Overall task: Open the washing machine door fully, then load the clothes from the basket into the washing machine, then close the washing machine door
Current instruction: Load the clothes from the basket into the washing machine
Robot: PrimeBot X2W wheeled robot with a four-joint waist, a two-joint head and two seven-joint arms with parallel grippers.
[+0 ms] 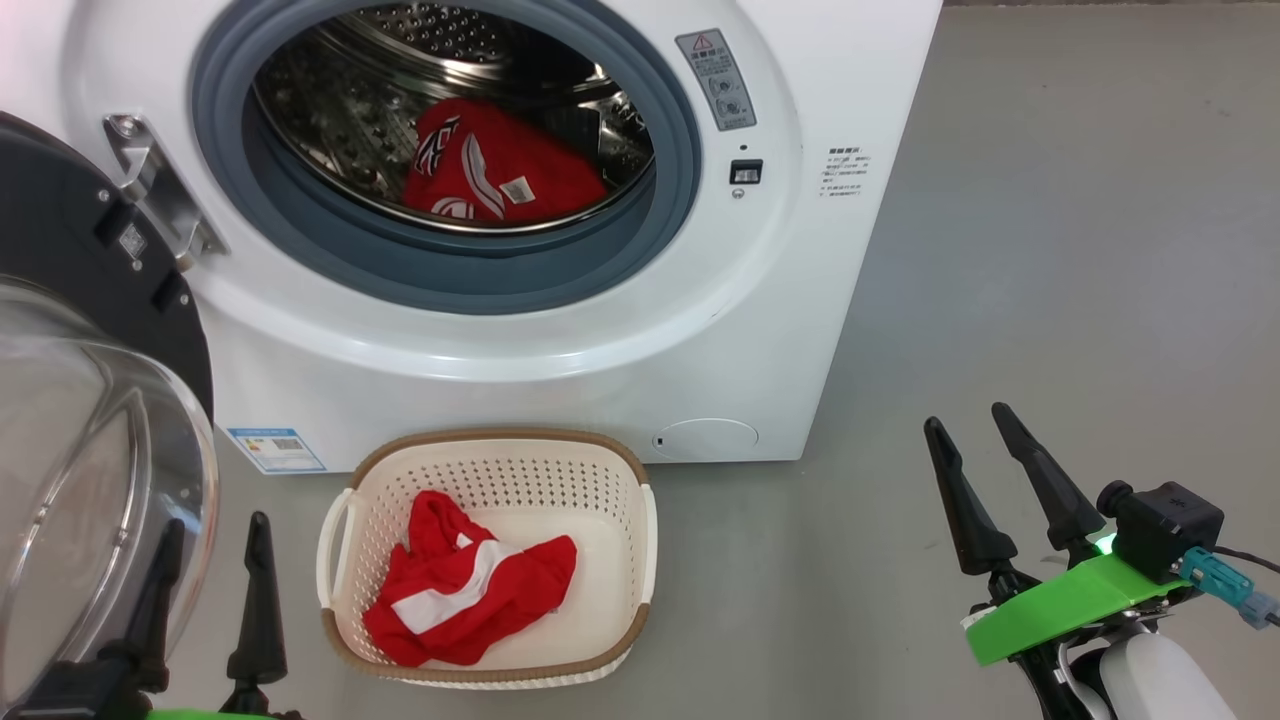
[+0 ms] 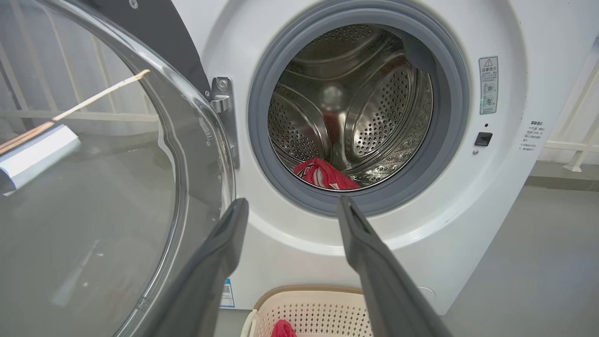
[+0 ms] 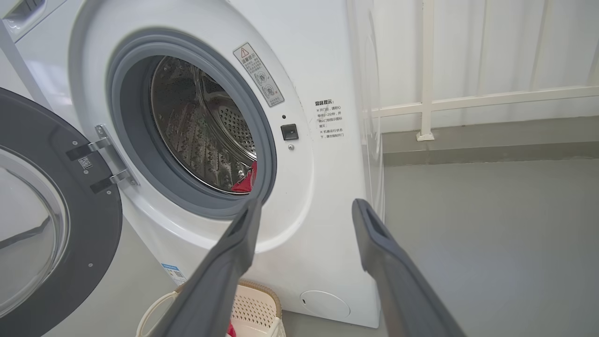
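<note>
- Washing machine (image 1: 760, 330): 1 white front-loader, mouth uncovered; taken as the landmark for every entry below.
- Washing machine door (image 1: 60, 240): 1 round black door with a clear bulging glass bowl, swung wide open on a metal hinge (image 1: 160, 195) at the machine's left side.
- Grey rubber ring (image 1: 450, 270): 1, lining the machine's mouth.
- Drum (image 1: 400, 60): 1, perforated steel, inside the ring.
- Basket (image 1: 500, 435): 1 cream, brown-rimmed, on the floor just in front of the machine, below its mouth.
- Left gripper (image 1: 217, 522): 1, low before the machine's left front, between the open door's glass and the basket; its 2 fingers spread wide, holding nothing.
- Right gripper (image 1: 966, 418): 1, off the machine's right front corner, above bare floor; its 2 fingers likewise spread wide and empty.
- Clothes: 2 red-and-white garments, 1 lying in the drum's bottom (image 1: 500, 165), 1 crumpled in the basket (image 1: 460, 595).
- Round flap (image 1: 705, 440): 1, low on the machine's front, right of the basket.
- Blue label sticker (image 1: 275, 450): 1, low on the machine's front, left of the basket.
- Warning sticker (image 1: 715, 78): 1, grey, just right of the machine's mouth.
</note>
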